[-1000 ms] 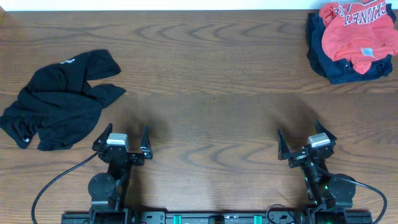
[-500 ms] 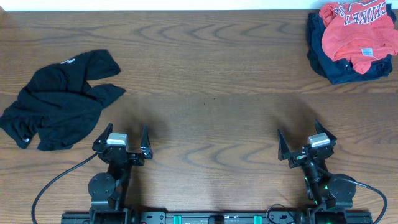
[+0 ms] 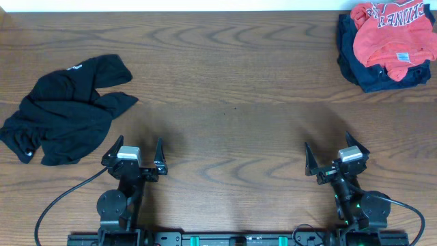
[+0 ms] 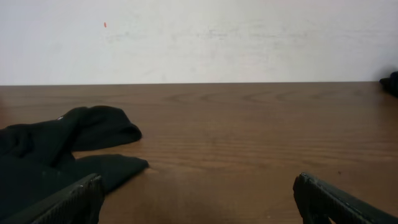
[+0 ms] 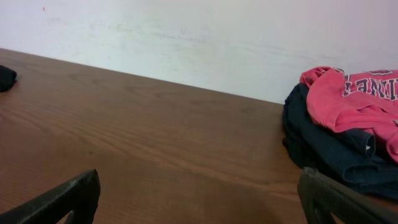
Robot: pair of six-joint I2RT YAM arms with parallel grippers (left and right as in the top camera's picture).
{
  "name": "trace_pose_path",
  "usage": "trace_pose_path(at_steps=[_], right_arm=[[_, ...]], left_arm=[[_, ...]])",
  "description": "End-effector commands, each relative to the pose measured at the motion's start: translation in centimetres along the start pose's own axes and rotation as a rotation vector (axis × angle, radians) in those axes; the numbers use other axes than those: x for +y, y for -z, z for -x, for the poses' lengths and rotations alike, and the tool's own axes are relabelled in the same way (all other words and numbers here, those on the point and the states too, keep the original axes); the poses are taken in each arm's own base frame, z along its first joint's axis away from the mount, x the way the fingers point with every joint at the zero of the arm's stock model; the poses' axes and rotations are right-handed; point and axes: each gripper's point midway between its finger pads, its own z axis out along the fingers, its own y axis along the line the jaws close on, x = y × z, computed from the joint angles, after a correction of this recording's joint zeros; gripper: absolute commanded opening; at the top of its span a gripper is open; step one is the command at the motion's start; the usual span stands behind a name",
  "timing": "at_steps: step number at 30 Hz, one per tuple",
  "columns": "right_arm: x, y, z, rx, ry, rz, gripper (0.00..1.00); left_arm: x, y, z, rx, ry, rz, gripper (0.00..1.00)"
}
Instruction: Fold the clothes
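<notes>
The left arm (image 3: 125, 176) and right arm (image 3: 343, 179) hover well above the table, jaws spread wide.

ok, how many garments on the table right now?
3: black garment crumpled at left; coral-red shirt atop a navy garment far right. More may be hidden underneath.

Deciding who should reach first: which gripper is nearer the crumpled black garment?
Left. The left gripper sits just right of the black garment; the right gripper is far across the table.
</notes>
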Motion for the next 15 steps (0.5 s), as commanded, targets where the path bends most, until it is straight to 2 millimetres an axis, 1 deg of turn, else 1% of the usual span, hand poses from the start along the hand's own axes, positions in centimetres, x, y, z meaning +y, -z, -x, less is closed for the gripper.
trace_pose_path(at_steps=[1, 15], right_arm=[[0.07, 0.00, -0.09, 0.000, -0.011, 0.000, 0.99], [0.07, 0.00, -0.09, 0.000, -0.011, 0.000, 0.99]], left_arm=[[-0.08, -0.03, -1.50, 0.050, -0.011, -0.008, 0.98], [-0.08, -0.03, -1.50, 0.049, -0.012, -0.008, 0.98]])
